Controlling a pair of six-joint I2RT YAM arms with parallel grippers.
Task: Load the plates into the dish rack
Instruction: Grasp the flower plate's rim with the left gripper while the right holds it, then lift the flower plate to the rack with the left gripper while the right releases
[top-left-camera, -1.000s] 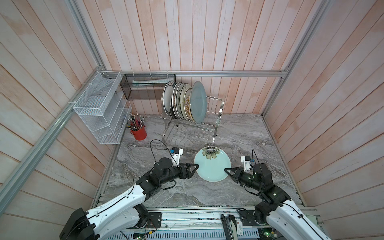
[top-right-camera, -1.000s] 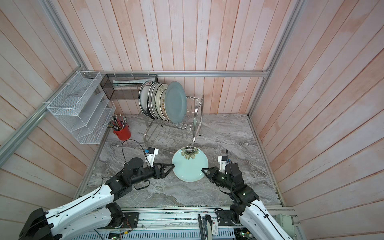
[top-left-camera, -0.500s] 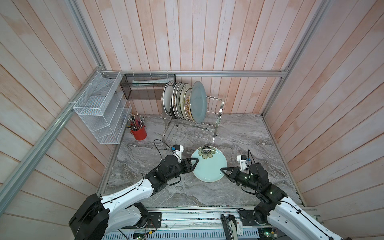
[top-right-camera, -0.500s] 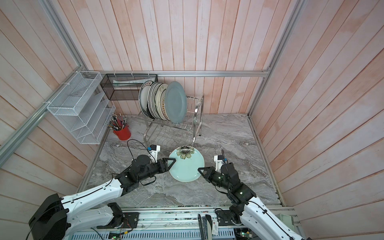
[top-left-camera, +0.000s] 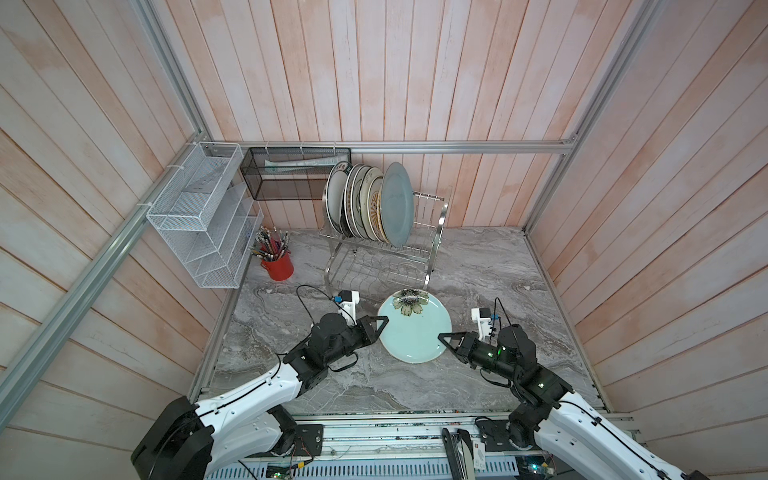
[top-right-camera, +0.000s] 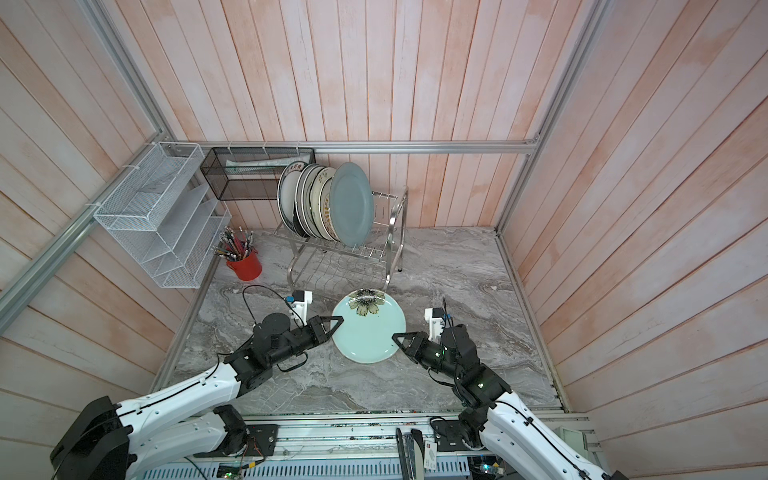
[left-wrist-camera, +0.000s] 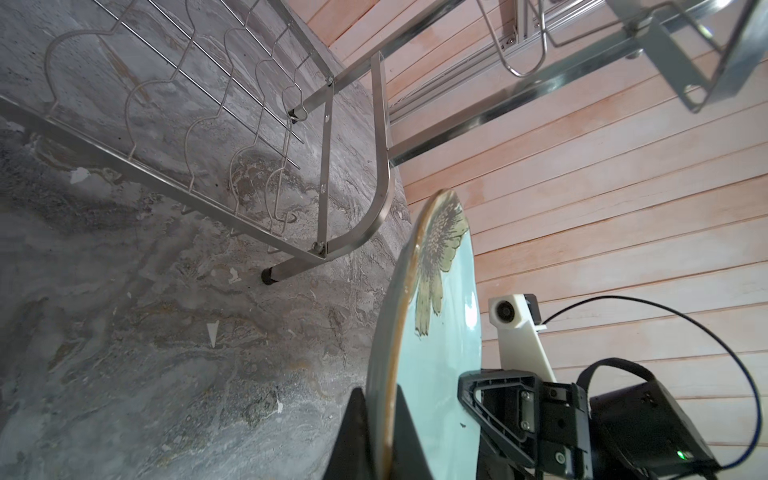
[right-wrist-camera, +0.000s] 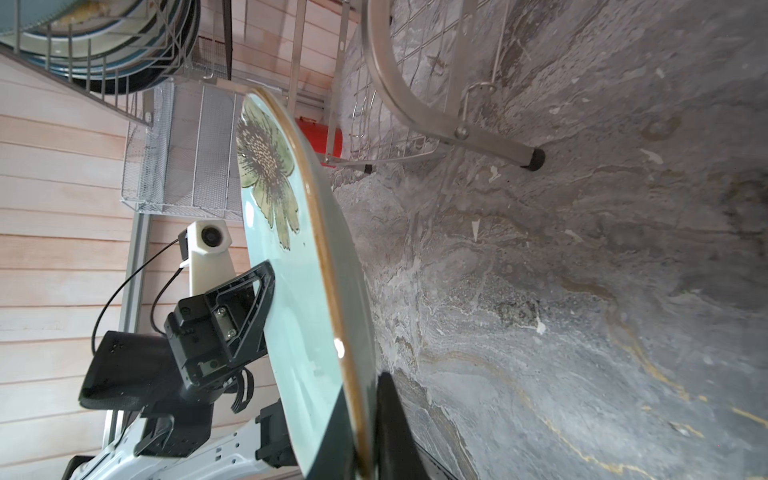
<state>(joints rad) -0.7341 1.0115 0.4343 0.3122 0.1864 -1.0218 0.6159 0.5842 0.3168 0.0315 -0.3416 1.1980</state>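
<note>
left pincer (top-left-camera: 383, 322) tight on teal plate (top-left-camera: 415, 332), hold of right pincer (top-left-camera: 444, 338) unclear, rack (top-left-camera: 374, 268) behind

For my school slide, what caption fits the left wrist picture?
The left gripper clamps the pale teal plate near the dish rack.

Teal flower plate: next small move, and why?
Probably open the right tool fully and back it off the teal flower plate. The left tool is shut on the opposite rim, so it can likely carry the plate alone to the dish rack.
</note>
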